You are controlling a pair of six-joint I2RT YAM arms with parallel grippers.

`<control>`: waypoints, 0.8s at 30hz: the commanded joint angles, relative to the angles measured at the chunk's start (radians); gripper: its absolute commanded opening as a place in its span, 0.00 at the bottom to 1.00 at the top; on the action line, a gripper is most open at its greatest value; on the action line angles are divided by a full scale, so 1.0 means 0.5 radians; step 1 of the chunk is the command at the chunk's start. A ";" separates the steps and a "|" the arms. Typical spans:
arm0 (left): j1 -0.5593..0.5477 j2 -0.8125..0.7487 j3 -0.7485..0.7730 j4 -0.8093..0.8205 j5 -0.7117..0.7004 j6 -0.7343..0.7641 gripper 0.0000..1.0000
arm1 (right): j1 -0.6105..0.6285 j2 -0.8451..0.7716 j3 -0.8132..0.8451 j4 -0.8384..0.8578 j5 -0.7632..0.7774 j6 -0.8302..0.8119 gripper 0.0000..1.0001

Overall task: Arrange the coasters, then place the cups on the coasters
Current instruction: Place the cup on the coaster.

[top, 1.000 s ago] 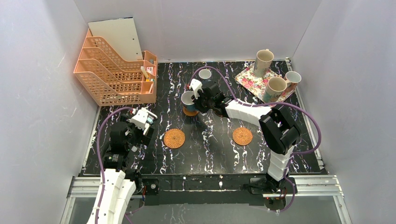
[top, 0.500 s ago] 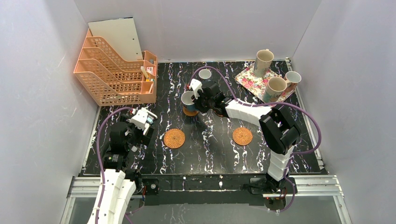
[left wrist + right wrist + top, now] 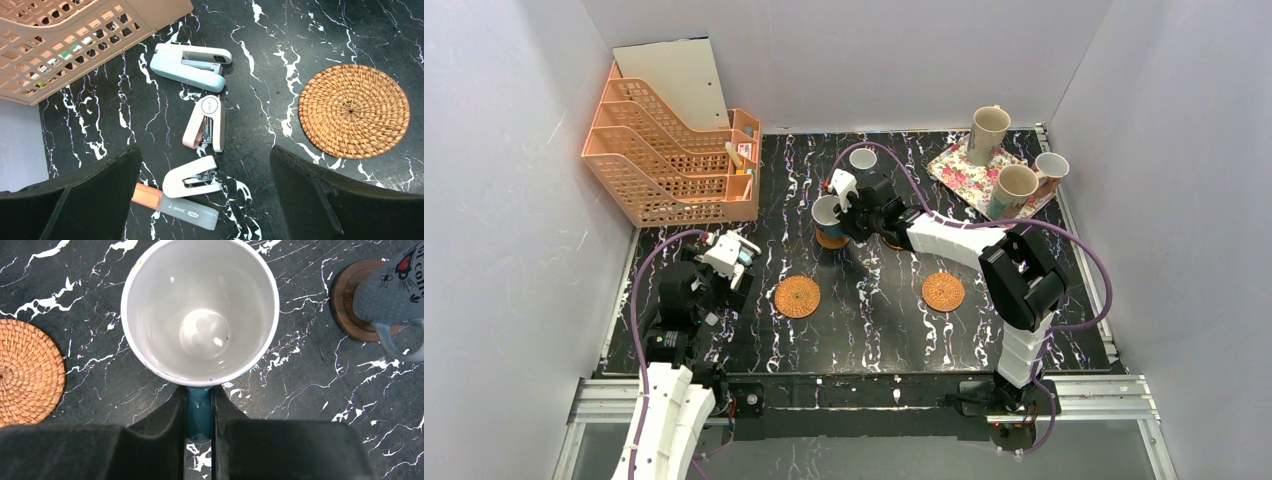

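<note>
My right gripper is shut on the teal handle of a blue cup with a white inside, held upright. In the top view this cup stands over a brown coaster, whose edge shows beneath it; I cannot tell whether they touch. A second blue cup sits on a dark wood coaster. Two wicker coasters lie bare nearer the arms. Two beige cups and a small cup stand at the floral tray. My left gripper hangs open and holds nothing.
An orange mesh file rack fills the back left. Three staplers and a small orange-capped tube lie below my left gripper, next to a wicker coaster. White walls close in the table.
</note>
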 commanded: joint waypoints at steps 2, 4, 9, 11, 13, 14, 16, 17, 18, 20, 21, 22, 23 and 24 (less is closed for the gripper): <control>0.018 -0.019 -0.016 -0.026 0.030 0.016 0.98 | -0.011 -0.053 0.104 0.043 -0.038 -0.019 0.12; 0.020 -0.023 -0.016 -0.026 0.033 0.017 0.98 | -0.010 -0.053 0.102 0.041 -0.042 -0.017 0.13; 0.020 -0.024 -0.016 -0.024 0.033 0.016 0.98 | -0.017 -0.056 0.101 0.033 -0.053 -0.017 0.15; 0.021 -0.024 -0.017 -0.026 0.035 0.017 0.98 | -0.019 -0.063 0.099 0.035 -0.056 -0.017 0.16; 0.020 -0.023 -0.016 -0.026 0.036 0.023 0.98 | -0.020 -0.065 0.096 0.035 -0.061 -0.018 0.18; 0.021 -0.023 -0.016 -0.025 0.037 0.023 0.98 | -0.022 -0.065 0.095 0.035 -0.061 -0.016 0.18; 0.020 -0.024 -0.016 -0.024 0.039 0.022 0.98 | -0.029 -0.065 0.093 0.032 -0.062 -0.014 0.19; 0.021 -0.024 -0.016 -0.027 0.037 0.021 0.98 | -0.029 -0.065 0.092 0.032 -0.064 -0.013 0.20; 0.021 -0.024 -0.016 -0.025 0.039 0.021 0.98 | -0.029 -0.067 0.092 0.032 -0.064 -0.013 0.20; 0.024 -0.022 -0.016 -0.025 0.036 0.022 0.98 | -0.037 -0.069 0.090 0.032 -0.064 -0.013 0.20; 0.023 -0.024 -0.016 -0.027 0.039 0.021 0.98 | -0.036 -0.073 0.089 0.032 -0.063 -0.013 0.21; 0.023 -0.024 -0.016 -0.027 0.040 0.023 0.98 | -0.040 -0.071 0.089 0.032 -0.067 -0.012 0.21; 0.024 -0.024 -0.016 -0.027 0.038 0.021 0.98 | -0.041 -0.076 0.086 0.032 -0.068 -0.010 0.21; 0.023 -0.023 -0.016 -0.029 0.040 0.023 0.98 | -0.046 -0.078 0.086 0.032 -0.067 -0.010 0.22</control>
